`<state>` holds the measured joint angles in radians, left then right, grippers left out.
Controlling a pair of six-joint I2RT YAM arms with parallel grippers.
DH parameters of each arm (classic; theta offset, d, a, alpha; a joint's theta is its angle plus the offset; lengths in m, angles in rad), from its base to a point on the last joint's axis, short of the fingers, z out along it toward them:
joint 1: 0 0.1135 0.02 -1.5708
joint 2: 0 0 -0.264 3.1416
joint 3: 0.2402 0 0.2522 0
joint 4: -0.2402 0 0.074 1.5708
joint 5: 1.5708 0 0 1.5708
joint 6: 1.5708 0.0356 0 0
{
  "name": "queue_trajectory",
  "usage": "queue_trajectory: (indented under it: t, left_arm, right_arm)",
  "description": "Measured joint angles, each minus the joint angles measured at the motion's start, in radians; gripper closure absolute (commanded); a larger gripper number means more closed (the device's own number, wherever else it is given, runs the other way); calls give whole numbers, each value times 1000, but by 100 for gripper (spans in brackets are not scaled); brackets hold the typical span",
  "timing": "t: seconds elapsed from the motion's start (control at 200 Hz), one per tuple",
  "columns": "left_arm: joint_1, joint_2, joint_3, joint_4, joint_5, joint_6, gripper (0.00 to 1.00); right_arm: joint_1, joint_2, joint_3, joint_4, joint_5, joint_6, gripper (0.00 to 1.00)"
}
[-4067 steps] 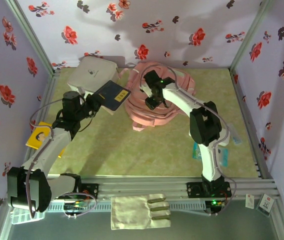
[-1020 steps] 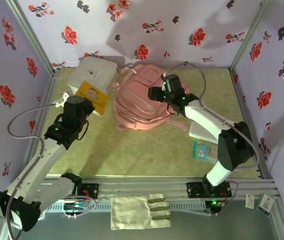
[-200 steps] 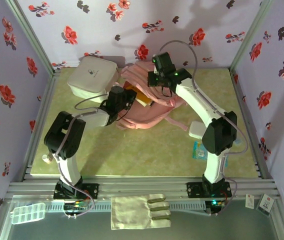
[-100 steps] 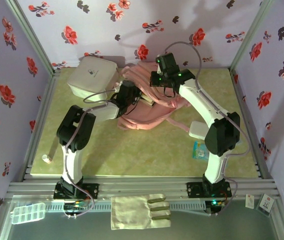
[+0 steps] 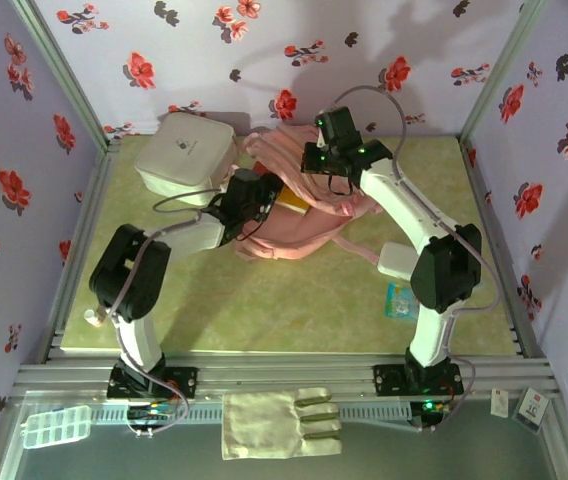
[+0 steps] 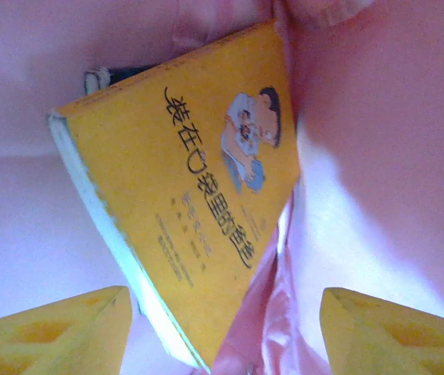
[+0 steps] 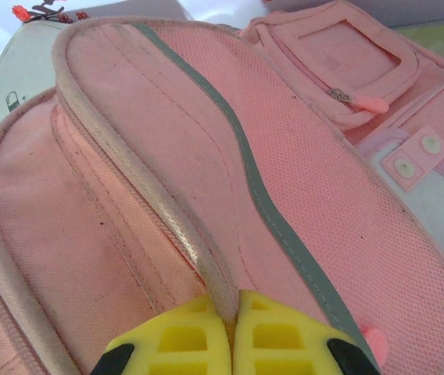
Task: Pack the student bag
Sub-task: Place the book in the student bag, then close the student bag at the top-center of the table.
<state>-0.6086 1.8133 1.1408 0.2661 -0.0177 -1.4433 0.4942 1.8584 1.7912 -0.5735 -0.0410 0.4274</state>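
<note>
The student bag, soft and pink, lies at the back middle of the table. My right gripper is shut on the pale trim of its opening flap, the yellow fingers pinched on that edge. A yellow book with a cartoon cover rests inside the bag's mouth, over a dark book edge. My left gripper stands open just short of the book. Its two yellow fingers are spread to either side, touching nothing.
A white rounded-square box stands left of the bag at the back. To the right lie a white flat thing and a blue packet. A small item sits near the left front edge.
The left gripper pushed the yellow book into the bag, opened and let it go, then drew back a little to the left. The right gripper closed on the bag's edge and lifted it.
</note>
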Motion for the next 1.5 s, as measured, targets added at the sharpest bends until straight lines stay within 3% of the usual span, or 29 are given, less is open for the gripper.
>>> queue_trajectory:
  t: [0.335,0.555,0.715,0.845,0.895,1.01,1.095,1.3,1.5]
  left_arm:
    - [0,-274,-208,-77,5,10,34]
    - [9,-499,-307,-322,-113,74,32]
    - [77,-634,-305,-480,-180,183,25]
    - [127,-651,-270,-537,-204,312,15]
    - [134,-643,-251,-538,-208,373,13]
    - [141,-592,-196,-519,-202,489,8]
    - [146,-521,-148,-493,-170,582,6]
    - [151,-286,17,-464,-39,743,0]
    - [152,-63,206,-470,116,821,1]
  right_arm:
    - [-12,-23,-58,33,-47,-6,100]
    - [10,-35,-157,64,-94,-66,99]
    - [69,-50,-262,85,-72,-135,100]
    - [114,-76,-376,103,-26,-183,98]
    - [122,-86,-414,103,-23,-193,92]
    - [123,-130,-483,98,-21,-196,47]
    - [120,-207,-542,101,-8,-179,31]
    - [58,-417,-642,174,23,-74,24]
    - [-49,-451,-708,211,32,102,22]
